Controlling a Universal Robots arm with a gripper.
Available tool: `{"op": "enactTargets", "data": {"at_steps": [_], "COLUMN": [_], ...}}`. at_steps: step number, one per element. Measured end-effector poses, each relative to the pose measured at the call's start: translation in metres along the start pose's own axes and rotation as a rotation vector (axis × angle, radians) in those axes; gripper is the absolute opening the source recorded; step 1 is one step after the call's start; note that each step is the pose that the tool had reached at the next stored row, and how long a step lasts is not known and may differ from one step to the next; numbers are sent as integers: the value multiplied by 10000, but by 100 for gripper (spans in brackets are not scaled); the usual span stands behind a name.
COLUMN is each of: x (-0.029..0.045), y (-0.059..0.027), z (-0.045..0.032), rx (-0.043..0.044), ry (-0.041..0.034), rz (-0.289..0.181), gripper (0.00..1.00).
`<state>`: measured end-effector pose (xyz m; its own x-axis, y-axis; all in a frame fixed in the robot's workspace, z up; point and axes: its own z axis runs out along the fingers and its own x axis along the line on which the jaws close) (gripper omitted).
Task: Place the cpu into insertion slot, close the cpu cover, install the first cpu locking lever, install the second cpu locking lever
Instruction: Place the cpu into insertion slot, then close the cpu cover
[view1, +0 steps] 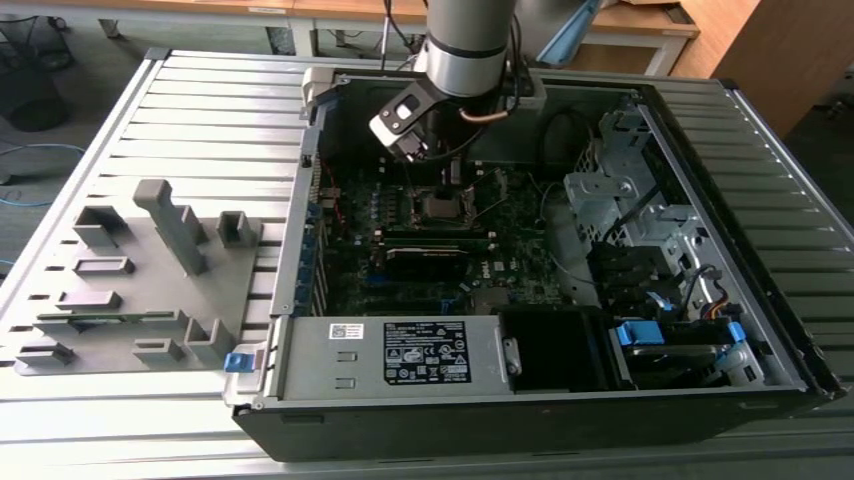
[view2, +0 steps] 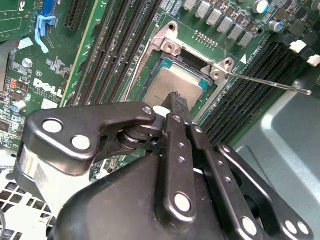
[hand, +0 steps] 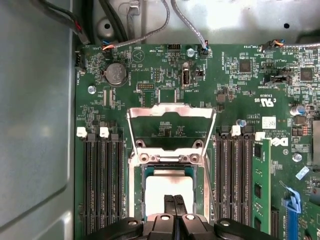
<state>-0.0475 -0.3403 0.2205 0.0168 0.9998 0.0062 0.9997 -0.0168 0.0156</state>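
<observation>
1. The black metal gripper, fingers pressed together and holding nothing, hangs over the small silver-grey square cpu.
2. The cpu lies in the silver-rimmed square insertion slot.
3. The thin silvery frame-shaped cpu cover lies flipped open beside the slot.

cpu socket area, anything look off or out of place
The cpu sits square in the insertion slot, but the cpu cover stands hinged open and a thin locking lever sticks out unlatched to one side. Nothing looks damaged.

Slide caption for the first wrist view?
Shut claw over the cpu in the insertion slot, cpu cover open.
</observation>
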Motion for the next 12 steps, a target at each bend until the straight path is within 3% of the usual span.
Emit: {"op": "enactTargets", "data": {"at_steps": [12], "x": [0], "y": [1], "z": [13], "rx": [1], "ry": [-2], "rz": [0], "gripper": [10]}}
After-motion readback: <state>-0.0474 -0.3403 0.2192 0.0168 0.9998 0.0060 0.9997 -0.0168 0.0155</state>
